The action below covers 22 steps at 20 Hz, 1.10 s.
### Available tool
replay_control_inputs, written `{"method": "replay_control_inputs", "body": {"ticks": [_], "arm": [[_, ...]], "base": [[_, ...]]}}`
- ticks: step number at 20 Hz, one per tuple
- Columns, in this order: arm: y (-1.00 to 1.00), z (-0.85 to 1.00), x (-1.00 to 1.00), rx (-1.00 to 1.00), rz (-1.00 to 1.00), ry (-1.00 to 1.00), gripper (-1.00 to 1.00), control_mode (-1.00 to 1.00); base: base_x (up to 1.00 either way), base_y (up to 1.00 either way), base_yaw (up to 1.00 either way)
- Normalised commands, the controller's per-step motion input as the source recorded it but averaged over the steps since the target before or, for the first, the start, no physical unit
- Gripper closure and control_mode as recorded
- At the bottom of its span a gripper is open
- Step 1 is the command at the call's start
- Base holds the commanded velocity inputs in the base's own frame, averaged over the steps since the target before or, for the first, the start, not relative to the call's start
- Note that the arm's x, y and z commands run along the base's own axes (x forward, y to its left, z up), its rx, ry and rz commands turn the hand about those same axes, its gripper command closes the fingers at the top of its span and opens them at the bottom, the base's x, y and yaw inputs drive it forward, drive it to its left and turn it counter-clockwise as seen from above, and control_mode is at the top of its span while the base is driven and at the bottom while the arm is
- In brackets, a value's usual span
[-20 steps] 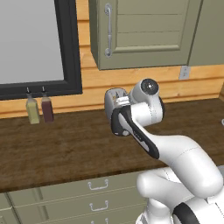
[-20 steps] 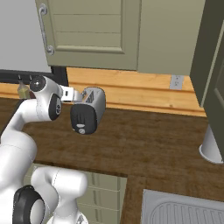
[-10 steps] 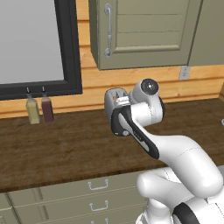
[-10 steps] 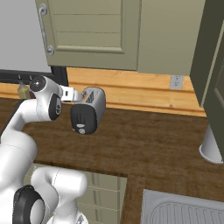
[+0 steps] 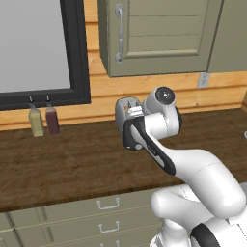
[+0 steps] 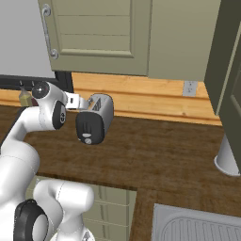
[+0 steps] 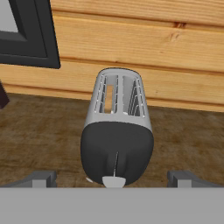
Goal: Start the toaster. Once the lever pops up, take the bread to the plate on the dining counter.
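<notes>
No change over the last second: gripper spread wide, hovering near toaster on the wooden counter by the far wall (bread in left slot). Lever pressed down.

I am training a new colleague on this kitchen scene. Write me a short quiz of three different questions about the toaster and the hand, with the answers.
1. True or false: the toaster stands on the brown counter with its black end panel facing the hand camera.
2. Which slot shows the bread in the hand view: A, the left slot; B, the right slot; C, neither?
3. Fill in: the hand is ____, with one finger tip low on each side of the toaster.

Key
1. True.
2. A. A tan strip shows in the left slot.
3. Open. The finger tips stand wide apart and grip nothing.
</notes>
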Motion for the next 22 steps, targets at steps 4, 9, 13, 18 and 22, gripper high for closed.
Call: {"method": "replay_control_inputs", "body": {"ticks": [4, 9, 13, 18, 22], "arm": [[0.00, 0.00, 0.00, 0.00, 0.00, 0.00, -1.00, -1.00], [0.00, 0.00, 0.00, 0.00, 0.00, 0.00, -1.00, -1.00], [0.00, 0.00, 0.00, 0.00, 0.00, 0.00, -1.00, -1.00], [0.00, 0.00, 0.00, 0.00, 0.00, 0.00, -1.00, -1.00], [0.00, 0.00, 0.00, 0.00, 0.00, 0.00, -1.00, -1.00]], "base": [[0.00, 0.00, 0.00], [0.00, 0.00, 0.00], [0.00, 0.00, 0.00], [0.00, 0.00, 0.00], [0.00, 0.00, 0.00]]}}
